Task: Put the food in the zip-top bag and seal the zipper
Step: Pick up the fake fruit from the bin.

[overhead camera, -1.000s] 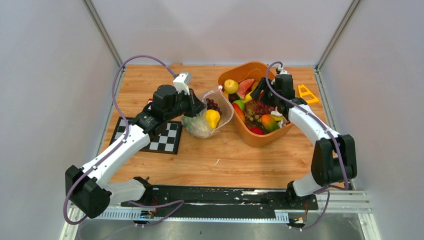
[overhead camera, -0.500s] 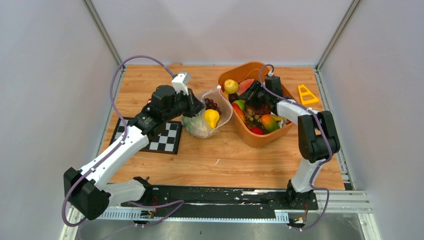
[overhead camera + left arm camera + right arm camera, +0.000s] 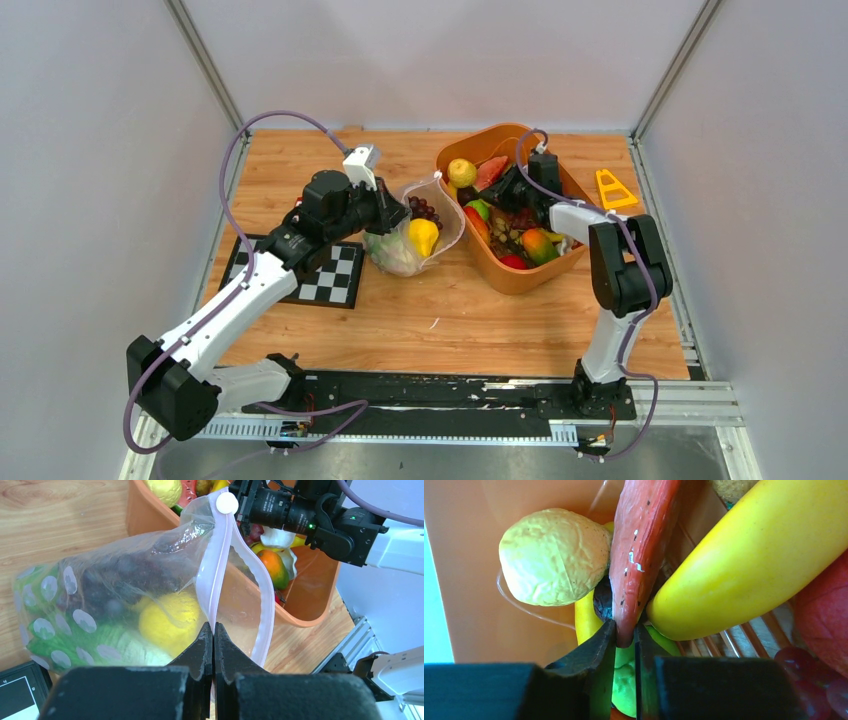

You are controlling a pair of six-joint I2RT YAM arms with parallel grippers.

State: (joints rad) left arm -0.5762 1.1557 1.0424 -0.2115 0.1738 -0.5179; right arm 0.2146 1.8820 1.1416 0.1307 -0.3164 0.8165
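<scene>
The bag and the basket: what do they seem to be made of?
Bag: probably thin plastic film, clear and glossy. It crinkles, catches glints, and the food shows through it between pale dots.
Basket: apparently rigid moulded plastic, smooth with a soft sheen. The orange is even and the wall rounded.

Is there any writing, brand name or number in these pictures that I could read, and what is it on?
No text here can be read for certain.
Lens barrel of the camera over the basket: faint white markings, too blurred to read.
Checkerboard, corner in the left wrist view: a tiny white mark, perhaps a figure, too small to read.
Nothing else shows any writing.
</scene>
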